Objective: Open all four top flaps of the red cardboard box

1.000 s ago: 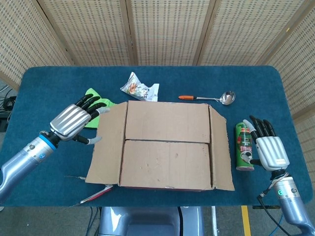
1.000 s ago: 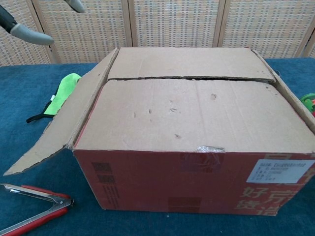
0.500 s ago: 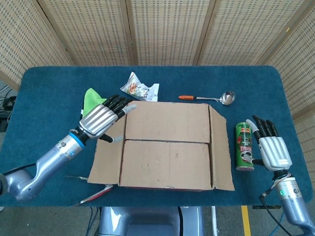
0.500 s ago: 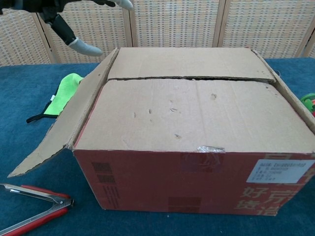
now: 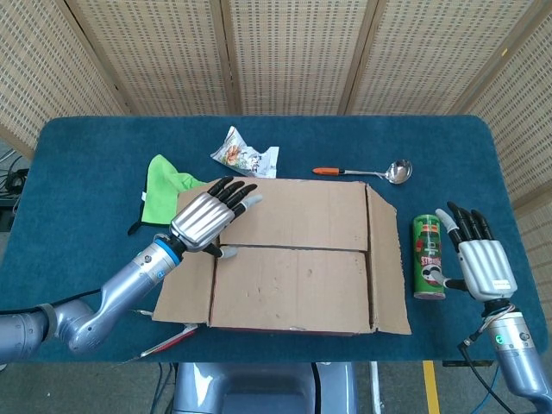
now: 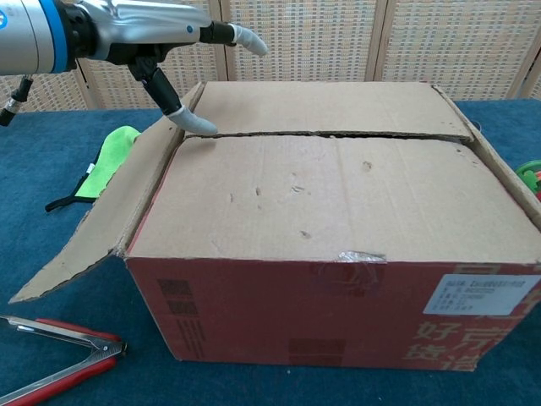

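**Red cardboard box (image 6: 338, 321), mid-table, two long flaps still down**

Left hand (image 5: 211, 216) stretched over the box's left end, fingers spread and holding nothing, thumb tip (image 6: 193, 123) touching the seam between the closed flaps. Right hand (image 5: 483, 259) upright beside a green cylindrical can (image 5: 428, 257), fingers apart, empty. White label (image 6: 483, 294) and Chinese characters on the box front; small print unreadable. Can lettering too blurred to read.

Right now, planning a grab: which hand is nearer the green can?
Right. The right hand is just beside the green can; the left hand is across the box.
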